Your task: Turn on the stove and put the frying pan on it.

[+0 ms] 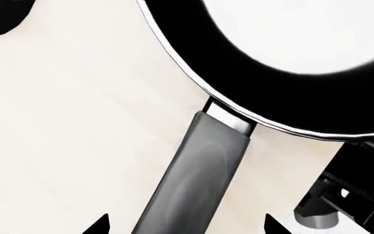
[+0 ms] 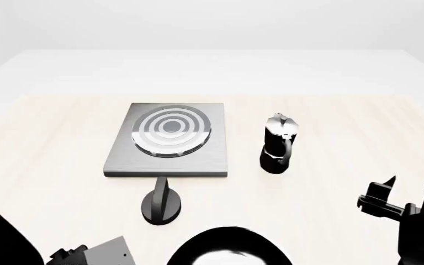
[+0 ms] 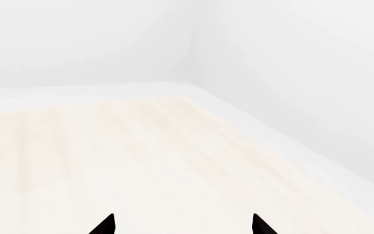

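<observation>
The frying pan (image 1: pixel 284 73), black with a pale glossy inside, lies on the table; only its far rim (image 2: pixel 231 243) shows at the bottom edge of the head view. Its dark grey handle (image 1: pixel 196 170) runs between the two fingertips of my left gripper (image 1: pixel 185 225), which is open and straddles the handle with a gap on each side. The stove (image 2: pixel 169 138), a square grey hotplate with concentric rings, sits beyond the pan with nothing on it. My right gripper (image 2: pixel 409 187) hovers open and empty at the near right, and in the right wrist view its fingertips (image 3: pixel 105 225) frame only bare table.
A black round knob (image 2: pixel 160 203) with an upright grip stands between the stove and the pan. A black-and-silver moka pot (image 2: pixel 278 144) stands to the right of the stove. The pale wooden table (image 2: pixel 344 182) extends on all sides, and its far edge (image 3: pixel 239 117) meets white walls.
</observation>
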Controlling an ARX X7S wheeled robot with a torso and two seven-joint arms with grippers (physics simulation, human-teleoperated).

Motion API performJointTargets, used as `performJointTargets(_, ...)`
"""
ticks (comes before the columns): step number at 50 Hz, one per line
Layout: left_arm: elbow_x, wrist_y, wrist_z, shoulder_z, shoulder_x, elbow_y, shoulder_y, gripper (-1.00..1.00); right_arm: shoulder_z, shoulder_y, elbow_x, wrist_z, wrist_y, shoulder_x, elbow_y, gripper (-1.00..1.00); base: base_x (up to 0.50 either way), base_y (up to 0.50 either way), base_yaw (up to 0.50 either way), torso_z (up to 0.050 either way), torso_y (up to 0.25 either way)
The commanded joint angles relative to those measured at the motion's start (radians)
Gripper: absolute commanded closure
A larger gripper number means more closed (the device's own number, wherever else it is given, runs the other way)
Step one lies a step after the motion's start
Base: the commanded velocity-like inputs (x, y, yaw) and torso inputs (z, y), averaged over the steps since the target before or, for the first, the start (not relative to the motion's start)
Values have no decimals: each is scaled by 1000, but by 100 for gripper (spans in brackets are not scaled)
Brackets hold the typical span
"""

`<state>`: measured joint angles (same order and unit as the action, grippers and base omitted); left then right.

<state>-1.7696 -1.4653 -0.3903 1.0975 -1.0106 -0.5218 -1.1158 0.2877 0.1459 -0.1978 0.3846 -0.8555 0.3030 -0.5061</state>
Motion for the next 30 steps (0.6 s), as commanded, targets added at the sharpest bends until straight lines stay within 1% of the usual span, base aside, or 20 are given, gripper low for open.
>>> performJointTargets(1,85,3,61,19,8,33,15,-100,-8,0,0,3,6,1,8,-100,0,0,0,0,0)
performJointTargets(13,263,18,206,82,54,110,50,-100,-9,-16,5,8,40,-5,31,-100,0,0,0,0,0)
performJointTargets(23,375,52,307,136,81,155,67,-100,-8,-20,3,11,46,-5,27,-100,0,0,0,0,0)
performJointTargets(24,398,55,317,145,82,149,64,100,-7,-20,3,11,45,-4,25,-100,0,0,0,0,0)
performJointTargets(30,402,58,311,142,71,118,45,100,-7,-21,1,13,47,-4,20,-100,0,0,0,0,0)
